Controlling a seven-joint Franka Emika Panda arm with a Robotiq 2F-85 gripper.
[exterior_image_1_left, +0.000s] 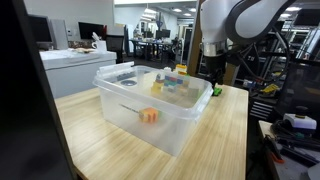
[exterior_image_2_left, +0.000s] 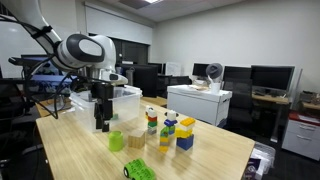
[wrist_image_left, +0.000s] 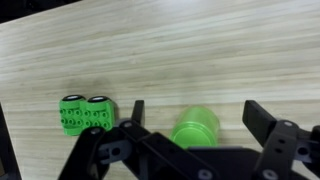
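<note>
Green cylinder (wrist_image_left: 197, 128) sat on the wooden table (wrist_image_left: 200, 50), framed between the fingers of my gripper (wrist_image_left: 194, 108). The jaws were spread wide and touched nothing. For a good grab, I judged: centre on it, drop straight, pinch the round sides low so it can't roll out. Green studded block (wrist_image_left: 85, 113) lay near, off to 1 side, so keep the fingers clear of it. Farther off stood 4 coloured block stacks (exterior_image_2_left: 167, 132), then the clear bin (exterior_image_2_left: 128, 98).

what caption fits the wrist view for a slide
Open tool above a green cylinder on the wooden table, a green studded brick beside it
</note>
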